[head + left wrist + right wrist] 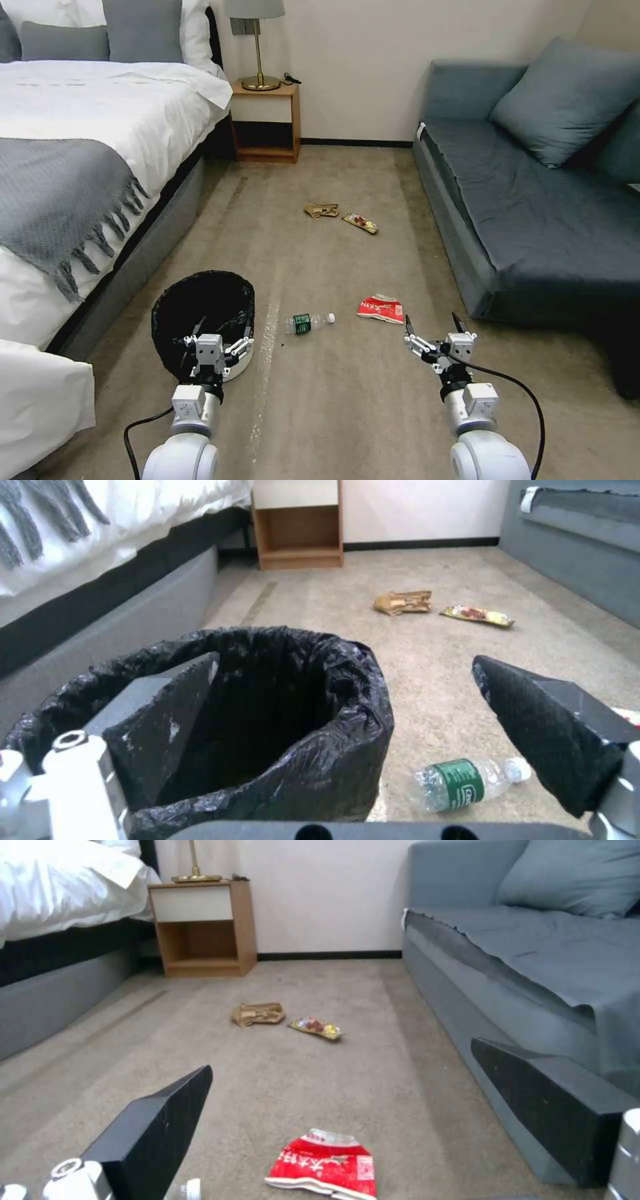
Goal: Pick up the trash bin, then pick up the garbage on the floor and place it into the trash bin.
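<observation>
The trash bin [200,303] is white, round and lined with a black bag, and it stands on the carpet by the bed. My left gripper [221,331] is open at its near rim. In the left wrist view one finger [163,715] overlaps the trash bin [320,680] and the other is clear of it. The garbage lies on the floor: a clear bottle [308,322] [460,785], a red-and-white packet [381,308] [323,1163], a tan wrapper [321,210] [258,1013] and a yellow-brown snack wrapper [361,223] [316,1027]. My right gripper [433,325] [353,1100] is open, just short of the packet.
A bed [80,153] with a grey fringed throw runs along the left. A blue-grey sofa [533,213] lines the right. A wooden nightstand [267,123] with a lamp stands at the far wall. Carpet lies open between them.
</observation>
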